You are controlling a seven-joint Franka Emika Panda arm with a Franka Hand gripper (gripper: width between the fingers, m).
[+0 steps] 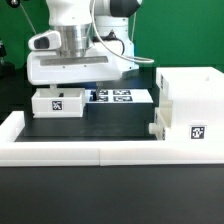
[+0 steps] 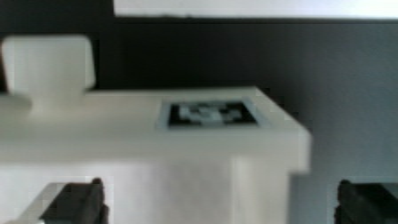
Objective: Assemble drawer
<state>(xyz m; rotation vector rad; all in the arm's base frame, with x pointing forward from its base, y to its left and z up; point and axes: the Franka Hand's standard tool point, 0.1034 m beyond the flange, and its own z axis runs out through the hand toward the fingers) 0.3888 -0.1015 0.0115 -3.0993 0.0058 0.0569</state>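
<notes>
Jaws spread wide, empty, straddling one wall of small tray [image 2: 151, 150] from above, likely lining up grasp. Tray [image 1: 57, 102] sits on black surface [image 1: 100, 128] beside marker board [image 1: 120, 97]. Box housing [image 1: 190, 100] at exterior view's right, awaits tray.

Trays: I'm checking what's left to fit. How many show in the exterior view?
1 for certain: the tray below the gripper, beside the marker board. A small white piece against the housing may be a second, too unclear to tell.
</notes>
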